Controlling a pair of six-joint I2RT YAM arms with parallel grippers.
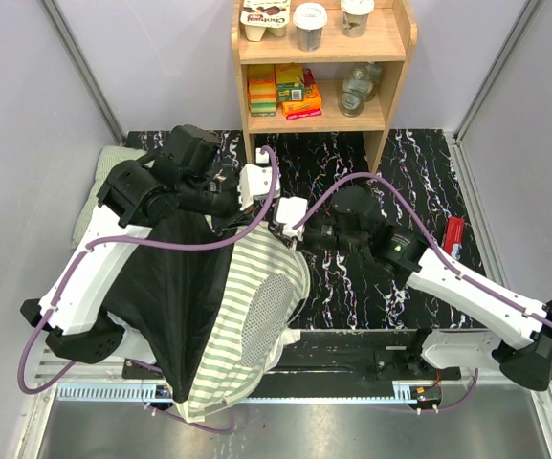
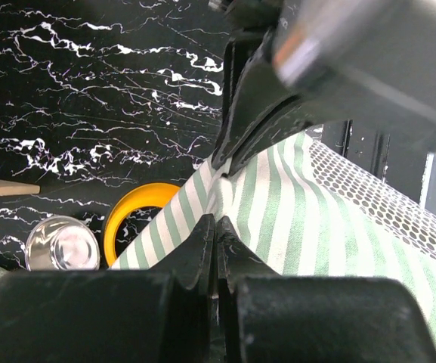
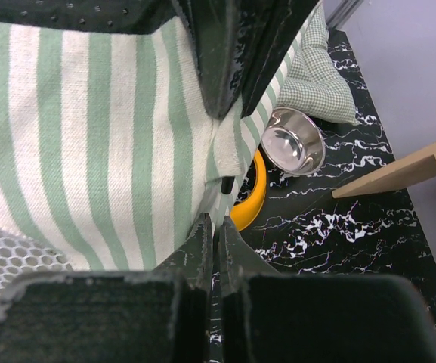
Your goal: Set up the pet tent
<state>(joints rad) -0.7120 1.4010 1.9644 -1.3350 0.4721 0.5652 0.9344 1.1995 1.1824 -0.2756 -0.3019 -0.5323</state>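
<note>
Over the counter (image 1: 400,277), left half, pet tent (image 1: 256,287): held up by both grippers, dark underside uppermost, striped cloth and mesh panel beside it, near end hanging over the front edge.
Left fingers (image 2: 199,249): closed, pinching a fold of the striped cloth.
Right fingers (image 3: 199,253): closed on the same fold, just beside the left pair.
Step in hand (judged): raising and spreading the cloth so the shelter can open.
Technique: hold both pinches firm, lift first, then draw the arms apart evenly so neither grip slips off.
Poles: not seen in any view, so their lie cannot be told.
Yellow bowl holder (image 2: 138,215) and steel bowl (image 2: 63,243): on the counter, well below the fold, so carry the cloth above them to avoid a snag.
Green cushion (image 3: 316,83): beyond the bowl, apart from the grip.
Risk: the overhanging end may drag the tent off the counter.
</note>
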